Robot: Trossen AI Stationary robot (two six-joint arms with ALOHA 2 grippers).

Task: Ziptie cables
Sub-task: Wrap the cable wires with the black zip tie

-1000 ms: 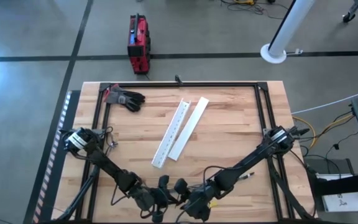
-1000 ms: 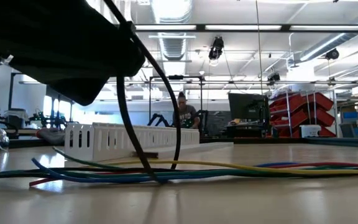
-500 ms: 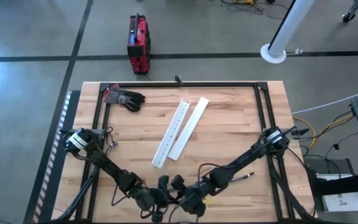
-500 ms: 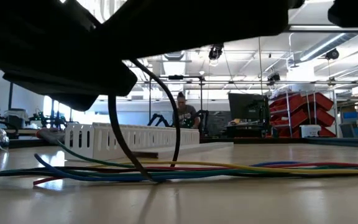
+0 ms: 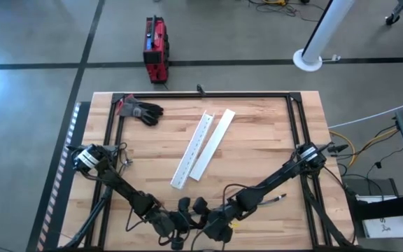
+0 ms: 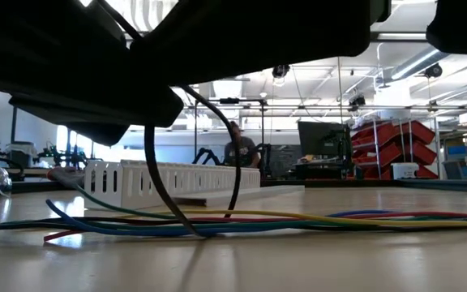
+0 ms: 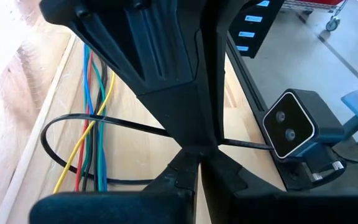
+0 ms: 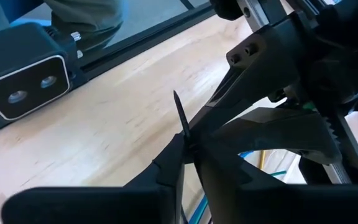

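Note:
Several thin coloured cables (image 6: 298,219), blue, green, yellow and red, lie in a bundle (image 7: 92,106) on the wooden table near its front edge. A black zip tie (image 6: 156,178) arches over the bundle as a wide loop (image 7: 51,124). My left gripper (image 5: 182,218) and my right gripper (image 5: 212,225) meet tip to tip over the near middle of the table. Each is shut on the zip tie beside the loop. In the low view both show only as dark masses along the top. My left gripper (image 7: 194,155) pinches the zip tie's strap (image 7: 166,132) between its two fingers, just outside the loop. The strap's tail (image 7: 247,145) runs on past the fingers toward the low camera. The loop stands around the cables, its lower part on the table. My right gripper (image 8: 188,152) pinches the zip tie's strap between its two fingers, right where the left gripper's fingertips meet it. The pointed free end (image 8: 179,112) sticks up past the fingers, clear of the table.
Two long white strips, one slotted and one plain, lie aslant at the table's middle. A dark glove (image 5: 142,110) lies at the far left corner. The low camera's black housing (image 7: 294,124) sits at the near edge beside the grippers. A black frame rail (image 5: 208,94) borders the table.
My right gripper has moved toward the table's left, up to my left gripper and the zip tie, and now fills the top of the low view. The zip tie's loop has shifted a little over the cables, which have stayed in place.

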